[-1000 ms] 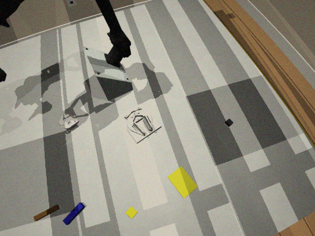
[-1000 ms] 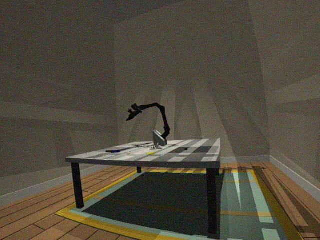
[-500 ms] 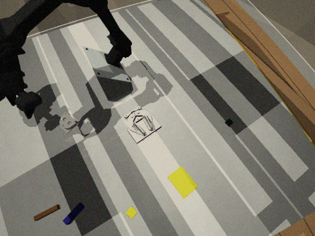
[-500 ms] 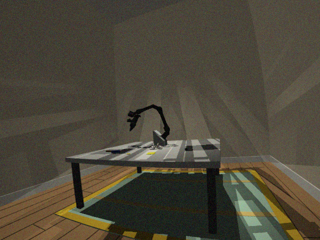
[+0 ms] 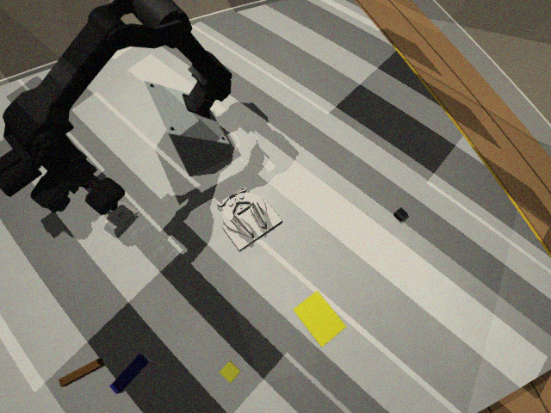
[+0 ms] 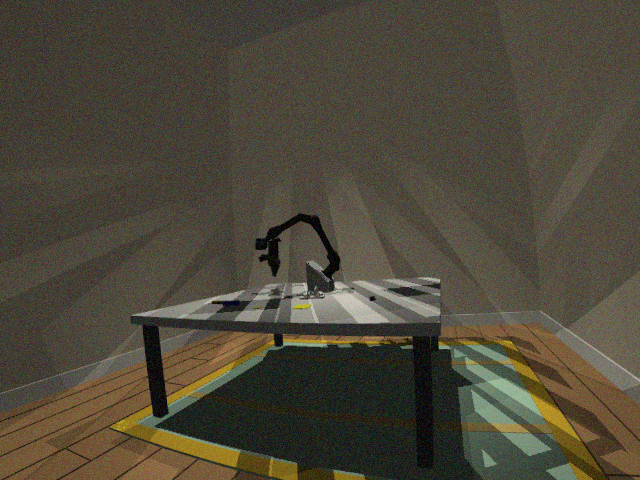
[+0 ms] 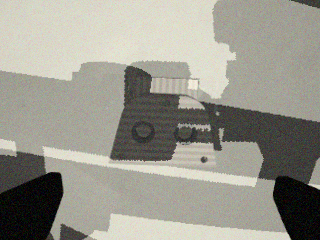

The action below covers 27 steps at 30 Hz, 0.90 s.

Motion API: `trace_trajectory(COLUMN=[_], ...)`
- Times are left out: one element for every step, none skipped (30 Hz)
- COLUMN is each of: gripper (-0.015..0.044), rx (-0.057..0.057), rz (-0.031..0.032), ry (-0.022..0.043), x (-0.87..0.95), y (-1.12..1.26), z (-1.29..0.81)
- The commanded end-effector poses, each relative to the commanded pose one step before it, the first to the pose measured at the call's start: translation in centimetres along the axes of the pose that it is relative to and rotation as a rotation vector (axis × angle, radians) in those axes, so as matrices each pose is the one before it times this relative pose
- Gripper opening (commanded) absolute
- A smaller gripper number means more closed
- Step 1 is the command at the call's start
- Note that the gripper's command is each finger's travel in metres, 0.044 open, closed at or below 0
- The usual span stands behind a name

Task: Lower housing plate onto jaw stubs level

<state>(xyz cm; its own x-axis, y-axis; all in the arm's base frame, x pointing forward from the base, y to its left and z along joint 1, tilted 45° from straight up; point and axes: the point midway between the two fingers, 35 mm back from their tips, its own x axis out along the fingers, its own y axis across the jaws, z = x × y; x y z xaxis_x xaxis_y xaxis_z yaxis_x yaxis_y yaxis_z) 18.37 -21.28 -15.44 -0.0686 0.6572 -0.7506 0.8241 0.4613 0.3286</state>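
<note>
- The housing plate (image 5: 122,218) (image 7: 150,145) lies on the table, partly in shadow, with two round features and a raised edge showing from the wrist.
- The pincer (image 5: 79,191) (image 6: 274,273) (image 7: 170,186) stands wide open with nothing in it, above the table near the plate.
- I'd call this the approach, ahead of the pick-up; the plate isn't on the stubs.
- Well apart from the plate sits the pale base (image 5: 272,218) (image 6: 313,297), carrying the two jaws; whether they're fully seated I can't tell from here.
- Next, I reckon, it should line its fingers up with the plate's raised edge, come down and close squarely. A crooked grip could spoil the level lowering.
- Farther out are a yellow sheet (image 5: 319,318) (image 6: 301,306) and a blue bar (image 5: 129,373), neither needed.
</note>
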Motion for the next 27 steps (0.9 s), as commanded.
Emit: trace_trajectory(gripper=[0.044, 0.044, 0.044, 0.044, 0.044, 0.044, 0.044, 0.044, 0.044, 0.044, 0.044, 0.044, 0.044, 0.044, 0.044, 0.044, 0.044, 0.044, 0.044, 0.044, 0.044, 0.044, 0.044, 0.044, 0.044, 0.044, 0.044], rx=[0.0146, 0.0, 0.0, 0.0, 0.0, -0.0001, -0.0002, -0.0002, -0.0001, 0.0, 0.0, 0.0, 0.0, 0.0, 0.0, 0.0, 0.0, 0.0, 0.0, 0.0, 0.0, 0.0, 0.0, 0.0, 0.0, 0.0, 0.0], rz=[-0.00646, 0.0, 0.0, 0.0, 0.00005, 0.00015, 0.00027, 0.00029, 0.00018, 0.00006, 0.0, 0.0, 0.0, 0.0, 0.0, 0.0, 0.0, 0.0, 0.0, 0.0, 0.0, 0.0, 0.0, 0.0, 0.0, 0.0, 0.0], ry=[0.04739, 0.0, 0.0, 0.0, 0.00002, 0.00007, 0.00019, 0.00028, 0.0002, 0.00007, 0.0, 0.0, 0.0, 0.0, 0.0, 0.0, 0.0, 0.0, 0.0, 0.0, 0.0, 0.0, 0.0, 0.0, 0.0, 0.0, 0.0], x=[0.698, 0.0, 0.0, 0.0, 0.222, 0.665, 1.102, 1.091, 0.649, 0.215, 0.0, 0.0, 0.0, 0.0, 0.0, 0.0, 0.0, 0.0, 0.0, 0.0, 0.0, 0.0, 0.0, 0.0, 0.0, 0.0, 0.0], y=[0.082, 0.0, 0.0, 0.0, 0.001, 0.003, 0.002, -0.002, -0.003, -0.001, 0.0, 0.0, 0.0, 0.0, 0.0, 0.0, 0.0, 0.0, 0.0, 0.0, 0.0, 0.0, 0.0, 0.0, 0.0, 0.0, 0.0], z=[-0.791, 0.0, 0.0, 0.0, -0.001, -0.013, -0.056, -0.098, -0.079, -0.03, 0.0, 0.0, 0.0, 0.0, 0.0, 0.0, 0.0, 0.0, 0.0, 0.0, 0.0, 0.0, 0.0, 0.0, 0.0, 0.0, 0.0])
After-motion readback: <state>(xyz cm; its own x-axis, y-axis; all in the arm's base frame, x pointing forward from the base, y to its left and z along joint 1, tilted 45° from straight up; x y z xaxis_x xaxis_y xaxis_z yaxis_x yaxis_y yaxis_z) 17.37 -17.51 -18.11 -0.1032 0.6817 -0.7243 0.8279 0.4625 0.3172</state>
